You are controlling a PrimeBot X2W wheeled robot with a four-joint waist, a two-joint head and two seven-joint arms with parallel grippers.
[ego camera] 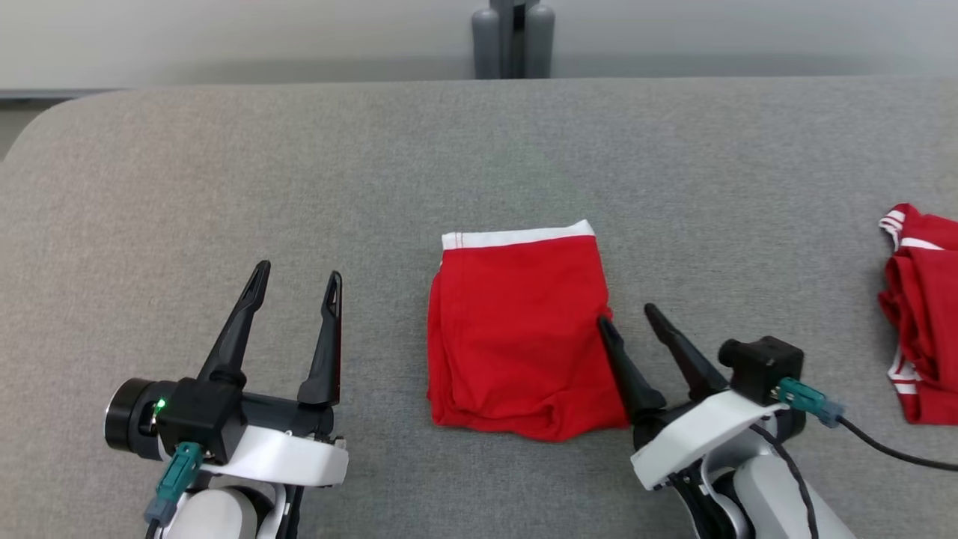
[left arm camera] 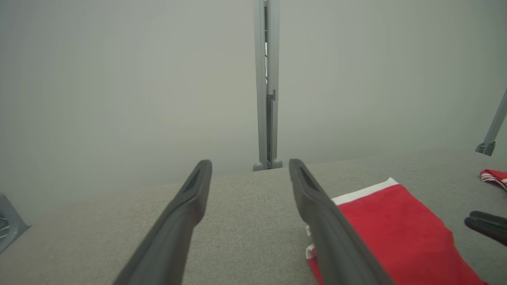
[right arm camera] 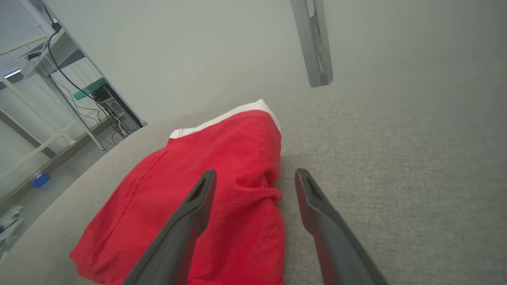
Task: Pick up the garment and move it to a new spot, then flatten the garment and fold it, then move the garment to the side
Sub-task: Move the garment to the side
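A folded red garment (ego camera: pixel 516 329) with a white waistband lies flat in the middle of the grey table (ego camera: pixel 479 150). My right gripper (ego camera: pixel 627 314) is open at the garment's right edge, its left finger over the cloth and its right finger over bare table. The right wrist view has the garment (right arm camera: pixel 222 174) under and between those fingers, with the right gripper (right arm camera: pixel 255 174) holding nothing. Left of the garment my left gripper (ego camera: pixel 299 273) stands open and empty above the table. In the left wrist view the left gripper (left arm camera: pixel 249 164) has the garment (left arm camera: pixel 396 229) at its right.
A second red garment (ego camera: pixel 924 314) with white stripes lies bunched at the table's right edge. A grey post (ego camera: pixel 513 37) rises behind the far edge. Shelving and cables (right arm camera: pixel 59 79) stand off to the side of the table.
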